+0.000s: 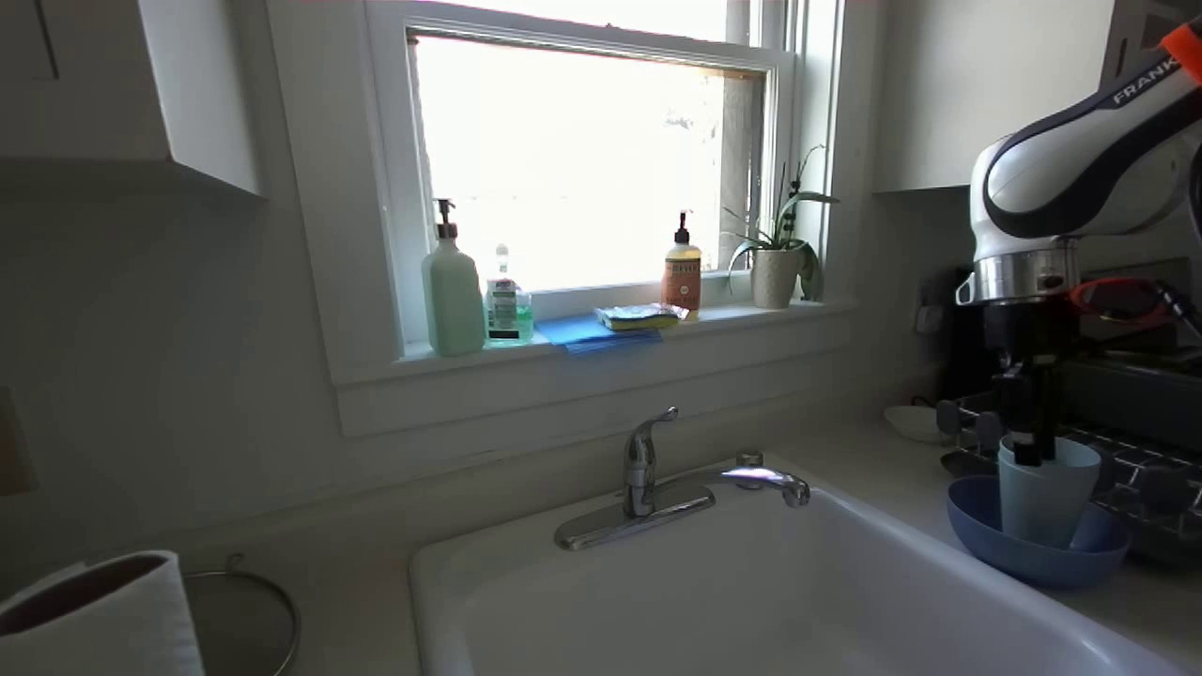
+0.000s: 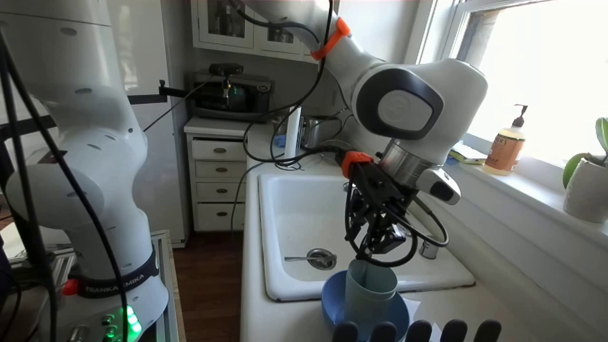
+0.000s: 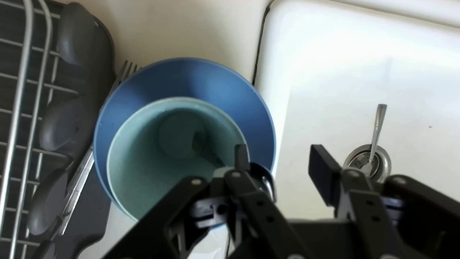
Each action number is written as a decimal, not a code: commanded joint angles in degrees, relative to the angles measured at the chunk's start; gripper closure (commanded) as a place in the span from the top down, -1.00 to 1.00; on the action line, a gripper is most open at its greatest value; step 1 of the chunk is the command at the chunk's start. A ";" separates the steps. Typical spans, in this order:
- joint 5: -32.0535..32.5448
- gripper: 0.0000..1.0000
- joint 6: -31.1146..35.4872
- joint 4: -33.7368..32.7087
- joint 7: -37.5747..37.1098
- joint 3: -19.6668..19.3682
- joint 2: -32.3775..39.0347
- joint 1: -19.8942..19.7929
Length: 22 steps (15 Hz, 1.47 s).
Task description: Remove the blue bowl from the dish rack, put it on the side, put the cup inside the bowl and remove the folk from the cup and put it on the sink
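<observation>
Tumbler (image 3: pixel 158 154), pale bluish and round-rimmed, sits inside the wide, round blue bowl (image 3: pixel 201 77) below the black two-fingered gripper (image 3: pixel 280 165), its jaws parted, unclenched.

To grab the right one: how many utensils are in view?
3 at least: utensil in the cup, spoon in the sink, fork beside the bowl. The claw may hide more.

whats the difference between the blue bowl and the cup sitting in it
The blue bowl is a deeper blue, the cup a pale bluish tint. The blue bowl is wide and shallow; the cup is narrower and taller, rising above the blue bowl's rim. The blue bowl holds the cup, while the cup has a utensil in it. Both are round and open at the top.
</observation>
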<state>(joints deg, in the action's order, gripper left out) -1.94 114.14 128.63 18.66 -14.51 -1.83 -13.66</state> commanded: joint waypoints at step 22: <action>6.82 0.45 10.83 3.78 -22.25 1.09 -3.99 -0.10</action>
<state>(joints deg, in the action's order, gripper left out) 2.40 123.33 130.25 2.06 -13.75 -4.04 -13.42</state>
